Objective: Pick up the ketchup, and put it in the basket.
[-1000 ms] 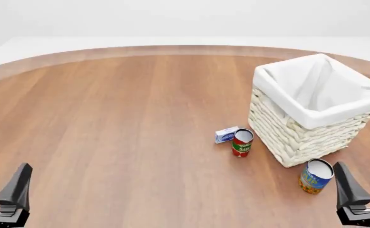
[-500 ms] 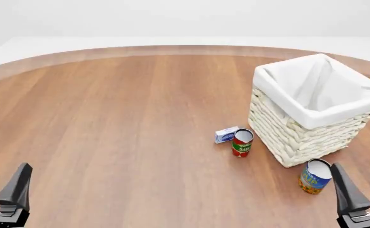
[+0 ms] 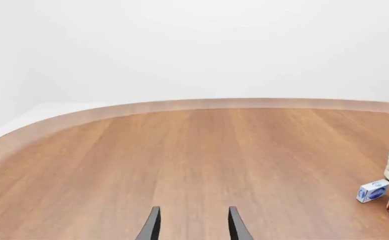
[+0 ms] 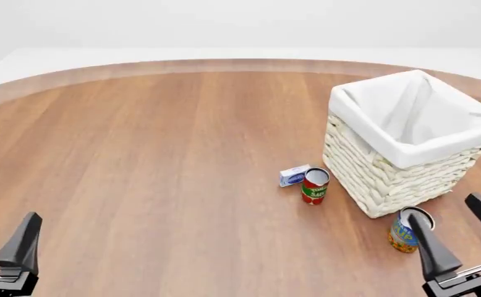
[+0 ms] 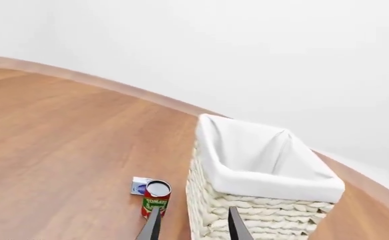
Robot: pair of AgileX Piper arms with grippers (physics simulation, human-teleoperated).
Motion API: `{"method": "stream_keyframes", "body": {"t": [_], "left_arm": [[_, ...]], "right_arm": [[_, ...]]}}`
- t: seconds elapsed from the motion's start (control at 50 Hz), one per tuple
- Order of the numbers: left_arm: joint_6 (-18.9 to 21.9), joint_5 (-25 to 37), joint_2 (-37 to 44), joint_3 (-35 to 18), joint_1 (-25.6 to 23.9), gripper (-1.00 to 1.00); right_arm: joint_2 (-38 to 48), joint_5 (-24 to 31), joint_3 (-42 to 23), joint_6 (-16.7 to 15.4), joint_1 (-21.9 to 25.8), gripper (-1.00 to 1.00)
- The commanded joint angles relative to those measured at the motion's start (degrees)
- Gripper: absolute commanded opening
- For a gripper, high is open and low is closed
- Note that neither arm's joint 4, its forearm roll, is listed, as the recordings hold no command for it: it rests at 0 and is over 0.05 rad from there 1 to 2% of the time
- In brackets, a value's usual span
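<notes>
Change noted against one second ago: right gripper (image 4: 459,241) shifted inward and forward, its near finger now overlapping the blue-and-orange can (image 4: 401,235) and hiding part of that can's top. Left gripper (image 4: 0,238) unchanged at the near left corner. Cans, box and basket unmoved.

Jaws: spread apart on both arms, nothing between the fingers in either wrist view.

Location of the task's thing: the ketchup is the red-and-green can, left of the basket. No red bottle with a white cap on the visible part of the table (image 4: 158,154), none inside what shows of the basket (image 4: 364,173).

Meaning for the task, as a judgement: still at the approach stage, nothing grasped. Right arm heading toward the can cluster beside the basket, where the ketchup stands. Risk of nudging the blue-and-orange can.

Count:
- basket: one, upright, liner folded over the rim
- cans: two, the blue-and-orange one and a red-and-green can (image 4: 314,185)
- small blue-and-white box (image 4: 293,175): one, touching or just beside the red-and-green can
- grippers: two
- ketchup: one, the red-and-green can
</notes>
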Motion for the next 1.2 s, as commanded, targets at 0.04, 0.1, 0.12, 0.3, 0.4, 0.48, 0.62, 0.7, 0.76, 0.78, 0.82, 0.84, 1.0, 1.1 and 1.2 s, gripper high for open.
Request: {"method": "stream_keyframes", "body": {"t": [0.04,0.1,0.12,0.3,0.4,0.48,0.62,0.7,0.76,0.78,0.82,0.84,1.0,1.1,1.2], "left_arm": [[0.0,0.0,0.0,0.0,0.0,1.00],[0.0,0.0,0.0,0.0,0.0,1.00],[0.0,0.0,0.0,0.0,0.0,1.00],[0.0,0.0,0.0,0.0,0.0,1.00],[0.0,0.0,0.0,0.0,0.0,1.00],[0.0,0.0,0.0,0.0,0.0,1.00],[0.0,0.0,0.0,0.0,0.0,1.00],[0.0,0.0,0.0,0.0,0.0,1.00],[0.0,0.0,0.0,0.0,0.0,1.00],[0.0,0.0,0.0,0.0,0.0,1.00],[0.0,0.0,0.0,0.0,0.0,1.00],[0.0,0.0,0.0,0.0,0.0,1.00],[0.0,0.0,0.0,0.0,0.0,1.00],[0.0,0.0,0.0,0.0,0.0,1.00],[0.0,0.0,0.0,0.0,0.0,1.00]], "right_arm": [[3.1,-2.0,-0.9,-1.0,2.8,1.00],[4.0,-2.6,-1.3,-1.1,4.2,1.00],[4.6,-2.6,-1.7,-0.9,5.0,1.00],[10.4,-7.5,-1.8,-2.7,10.7,1.00],[13.3,-9.9,-1.9,-3.0,12.7,1.00],[16.6,-12.7,-2.1,-3.2,14.7,1.00],[21.8,-16.5,-2.9,-3.7,18.5,1.00],[25.8,-19.3,-2.9,-3.8,20.9,1.00],[30.2,-23.0,-2.7,-4.7,21.3,1.00],[31.2,-24.3,-2.5,-5.4,21.2,1.00],[32.1,-24.8,-2.7,-4.9,22.0,1.00],[32.6,-25.2,-2.8,-5.0,22.4,1.00],[36.8,-28.8,-3.0,-6.0,24.9,1.00],[37.5,-29.0,-3.4,-6.4,26.0,1.00],[37.4,-28.4,-4.0,-6.6,26.4,1.00]]}}
